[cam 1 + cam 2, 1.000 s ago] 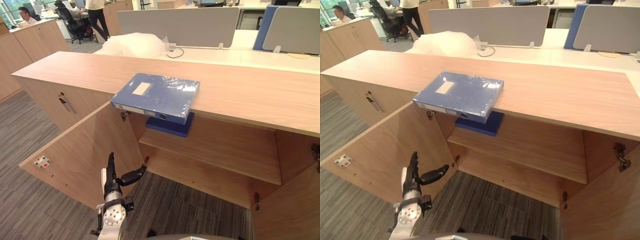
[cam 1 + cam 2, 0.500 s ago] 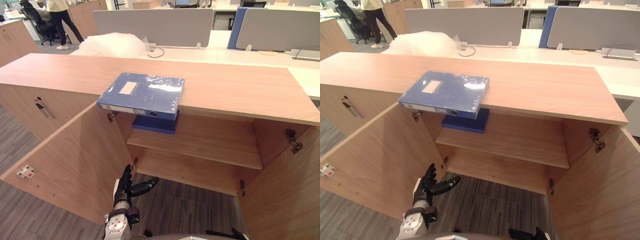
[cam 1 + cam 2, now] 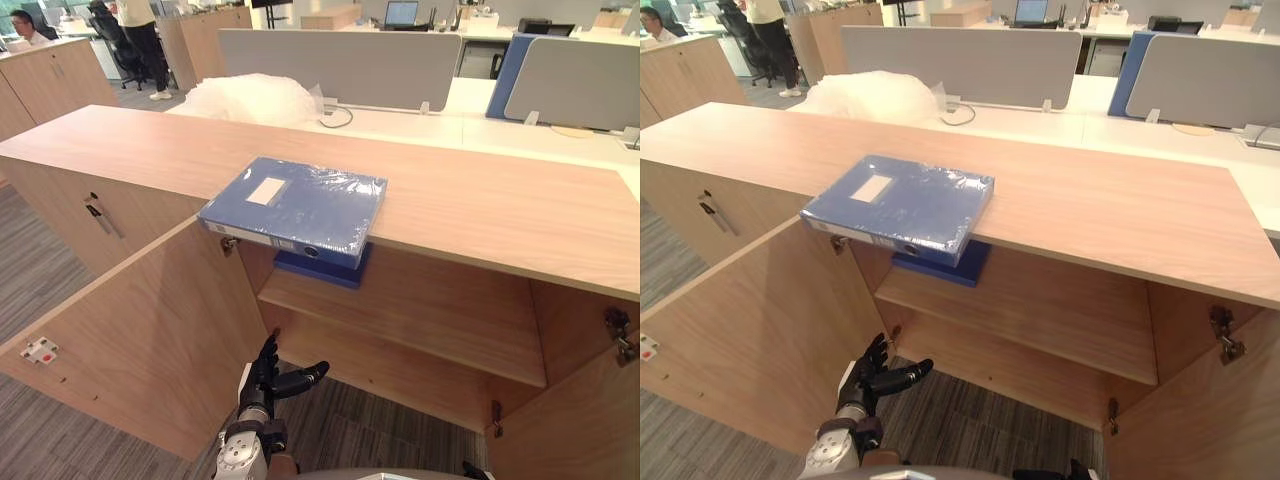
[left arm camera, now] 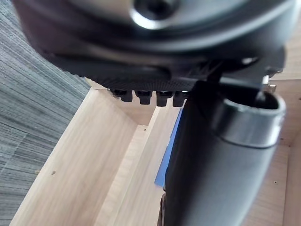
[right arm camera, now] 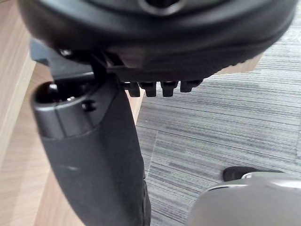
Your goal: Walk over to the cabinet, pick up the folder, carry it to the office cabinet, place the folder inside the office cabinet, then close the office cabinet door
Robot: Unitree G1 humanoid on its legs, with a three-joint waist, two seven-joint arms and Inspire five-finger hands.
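Observation:
A blue folder (image 3: 295, 208) wrapped in clear film lies flat on the wooden cabinet top (image 3: 480, 200), its near edge overhanging the open compartment. A second blue folder (image 3: 322, 268) lies on the shelf (image 3: 430, 310) inside, right under it. My left hand (image 3: 270, 378) hangs low in front of the cabinet, beside the open left door (image 3: 130, 330), with straight fingers, the thumb out, and nothing in it. My right hand (image 5: 94, 155) is open over the carpet and holds nothing.
The right door (image 3: 570, 420) also stands open, at the lower right. A heap of bubble wrap (image 3: 245, 98) lies behind the cabinet, in front of grey desk dividers (image 3: 340, 65). A neighbouring cabinet front with a handle (image 3: 100, 215) is at left. People are at the far left back.
The whole picture has swung and shifted, so the camera has moved. The folder stays on the cabinet top. My left hand remains open and low by the left door.

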